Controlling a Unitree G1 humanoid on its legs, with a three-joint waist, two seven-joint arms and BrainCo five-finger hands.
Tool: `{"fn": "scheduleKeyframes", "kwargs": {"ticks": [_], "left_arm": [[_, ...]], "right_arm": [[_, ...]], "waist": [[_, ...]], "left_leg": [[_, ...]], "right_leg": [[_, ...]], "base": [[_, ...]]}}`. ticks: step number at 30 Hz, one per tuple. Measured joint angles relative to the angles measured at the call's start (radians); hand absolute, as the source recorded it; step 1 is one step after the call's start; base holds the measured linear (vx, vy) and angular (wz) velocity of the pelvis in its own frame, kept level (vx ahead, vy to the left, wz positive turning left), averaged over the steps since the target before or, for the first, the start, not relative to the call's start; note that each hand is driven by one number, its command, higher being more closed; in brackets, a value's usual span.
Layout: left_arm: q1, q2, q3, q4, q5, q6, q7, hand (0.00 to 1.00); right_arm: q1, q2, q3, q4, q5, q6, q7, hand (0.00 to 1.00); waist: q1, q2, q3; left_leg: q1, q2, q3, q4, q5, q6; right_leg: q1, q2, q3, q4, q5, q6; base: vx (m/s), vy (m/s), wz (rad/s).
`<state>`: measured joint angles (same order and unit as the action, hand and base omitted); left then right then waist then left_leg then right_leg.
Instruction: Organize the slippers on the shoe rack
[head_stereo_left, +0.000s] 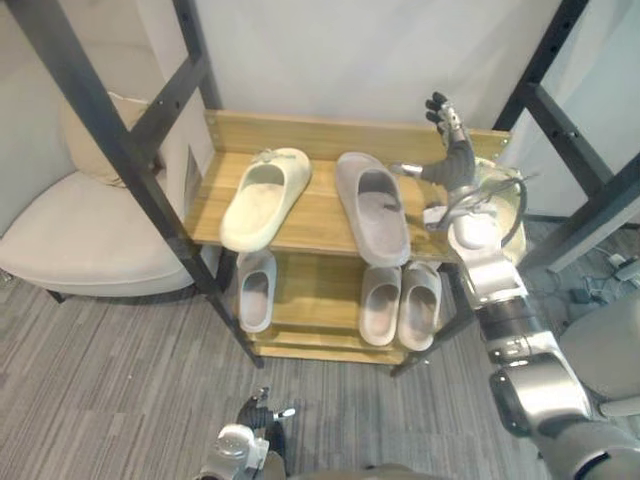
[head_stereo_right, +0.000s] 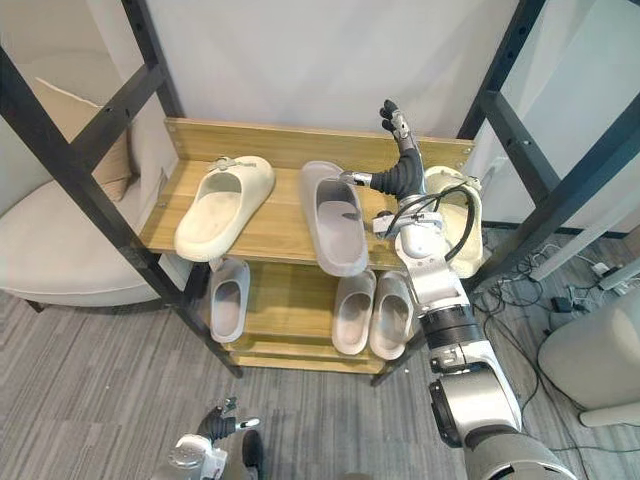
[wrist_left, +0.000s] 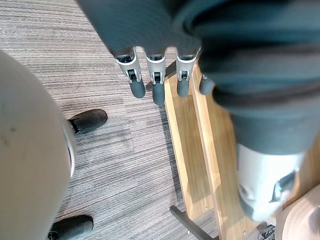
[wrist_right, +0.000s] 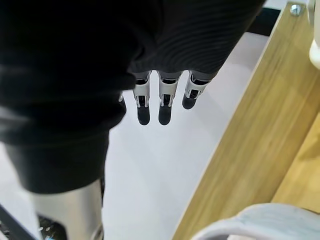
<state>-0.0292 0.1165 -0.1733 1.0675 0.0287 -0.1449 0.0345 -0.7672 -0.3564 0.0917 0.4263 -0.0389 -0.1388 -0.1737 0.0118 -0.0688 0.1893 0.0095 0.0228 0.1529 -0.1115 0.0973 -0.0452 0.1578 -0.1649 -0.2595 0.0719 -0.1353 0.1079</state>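
Note:
A wooden shoe rack (head_stereo_left: 310, 131) stands against the white wall. On its top shelf lie a cream slipper (head_stereo_left: 262, 197) and, to its right, a grey slipper (head_stereo_left: 373, 207). The lower shelf holds one grey slipper (head_stereo_left: 256, 289) at the left and a grey pair (head_stereo_left: 400, 303) at the right. Another cream slipper (head_stereo_right: 455, 215) sits at the rack's right end, partly hidden behind my right arm. My right hand (head_stereo_left: 460, 165) is raised over the top shelf's right end, open, with its thumb toward the grey slipper and nothing held. My left hand (head_stereo_left: 250, 415) hangs low near the floor, its fingers (wrist_left: 157, 85) straight and empty.
A beige armchair (head_stereo_left: 80, 240) stands left of the rack. Black metal frame struts cross in front on the left (head_stereo_left: 110, 140) and right (head_stereo_left: 590, 190). Grey carpet (head_stereo_left: 120, 380) lies before the rack.

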Motion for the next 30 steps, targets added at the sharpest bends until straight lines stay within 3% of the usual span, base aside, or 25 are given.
{"fn": "scheduleKeyframes", "kwargs": {"ticks": [6,20,21,26,30], "left_arm": [[-0.001,0.011,0.000,-0.019,-0.024,0.001,0.002,0.00],[0.003,0.016,0.000,-0.018,-0.029,0.003,0.001,0.00],[0.003,0.016,0.000,-0.018,-0.029,0.003,0.001,0.00],[0.003,0.016,-0.001,-0.016,-0.030,0.003,0.000,0.00],[0.003,0.018,-0.001,-0.017,-0.030,0.003,-0.002,0.00]], "right_arm": [[-0.018,0.000,0.027,0.061,-0.013,0.017,0.012,0.00],[0.009,0.021,0.034,0.066,-0.050,0.022,0.051,0.00],[0.009,0.022,0.034,0.066,-0.050,0.022,0.052,1.00],[0.023,0.023,0.041,0.070,-0.051,0.022,0.076,1.00],[0.024,0.023,0.052,0.076,-0.052,0.024,0.091,1.00]], "waist": [[0.002,-0.003,0.024],[-0.002,0.001,0.029],[-0.003,0.001,0.029],[-0.003,0.005,0.030],[-0.001,0.004,0.031]], "left_leg": [[-0.010,0.005,-0.014,0.000,-0.004,-0.001],[0.028,0.010,0.005,0.001,-0.001,0.010],[0.029,0.011,0.005,0.001,-0.001,0.010],[0.029,0.018,0.005,0.000,-0.015,-0.009],[0.026,0.014,0.001,0.000,-0.020,-0.003]], "right_leg": [[-0.001,0.008,-0.006,-0.006,0.038,0.016],[0.016,0.009,0.003,-0.005,0.067,0.006],[0.016,0.010,0.003,-0.005,0.067,0.006],[0.015,0.016,0.003,-0.007,0.066,0.005],[0.016,0.010,-0.003,-0.010,0.049,-0.010]], "base": [[0.01,0.007,0.06],[0.01,0.007,-0.04],[-0.06,-0.025,-0.10],[-0.07,-0.013,-0.07],[-0.07,-0.007,-0.01]]}}
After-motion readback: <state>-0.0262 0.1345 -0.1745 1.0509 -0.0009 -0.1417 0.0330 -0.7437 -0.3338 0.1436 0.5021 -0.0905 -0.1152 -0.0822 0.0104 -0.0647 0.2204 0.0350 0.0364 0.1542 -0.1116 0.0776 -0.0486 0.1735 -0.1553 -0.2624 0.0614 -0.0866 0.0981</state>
